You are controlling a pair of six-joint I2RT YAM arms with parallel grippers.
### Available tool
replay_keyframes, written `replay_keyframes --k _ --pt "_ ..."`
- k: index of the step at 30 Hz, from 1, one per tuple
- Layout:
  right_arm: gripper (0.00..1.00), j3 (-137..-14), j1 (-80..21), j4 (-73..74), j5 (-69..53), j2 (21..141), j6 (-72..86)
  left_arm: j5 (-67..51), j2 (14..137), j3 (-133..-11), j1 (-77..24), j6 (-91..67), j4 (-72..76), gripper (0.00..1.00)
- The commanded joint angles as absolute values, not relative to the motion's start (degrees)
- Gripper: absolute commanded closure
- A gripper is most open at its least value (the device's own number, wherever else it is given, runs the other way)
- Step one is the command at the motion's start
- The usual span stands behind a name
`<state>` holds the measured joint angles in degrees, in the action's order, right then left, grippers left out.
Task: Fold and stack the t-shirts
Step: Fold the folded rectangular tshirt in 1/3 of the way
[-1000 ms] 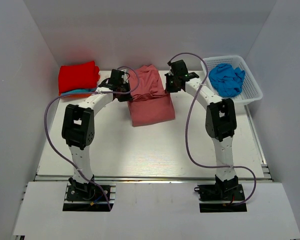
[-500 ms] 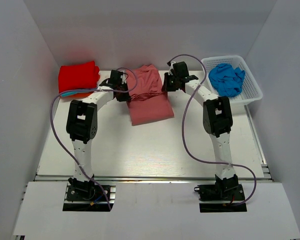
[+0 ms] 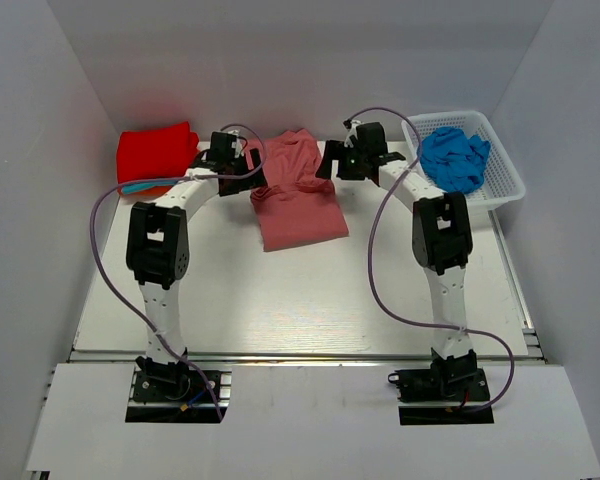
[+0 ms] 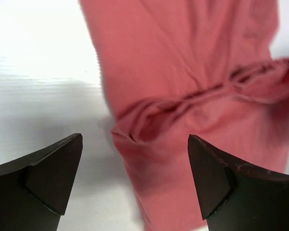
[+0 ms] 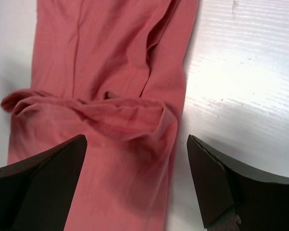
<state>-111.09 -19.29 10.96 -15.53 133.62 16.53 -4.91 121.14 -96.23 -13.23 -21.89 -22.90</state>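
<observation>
A dusty rose-red t-shirt (image 3: 298, 200) lies partly folded in the middle of the table, with a bunched ridge across it (image 4: 202, 91) (image 5: 111, 113). My left gripper (image 3: 248, 172) hovers open over the shirt's left edge (image 4: 135, 137), holding nothing. Over the shirt's right edge my right gripper (image 3: 332, 166) (image 5: 136, 137) is open too, and nothing is held. At the back left a folded bright red t-shirt (image 3: 157, 152) rests on a turquoise one (image 3: 145, 186). A crumpled bright blue t-shirt (image 3: 455, 158) fills the basket.
The white lattice basket (image 3: 502, 188) stands at the back right corner. White walls close in the table on the left, back and right. Purple cables loop from both arms above the table.
Both grippers went from shut to open and let go of the rose-red shirt. Both have drawn back a little towards the far side and outward.
</observation>
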Motion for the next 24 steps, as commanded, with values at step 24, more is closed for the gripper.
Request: replay_keyframes --k 24 --pt "0.10 -109.42 -20.13 9.05 -34.02 134.20 16.61 -20.49 129.02 -102.91 -14.24 -17.84 -16.70 0.00"
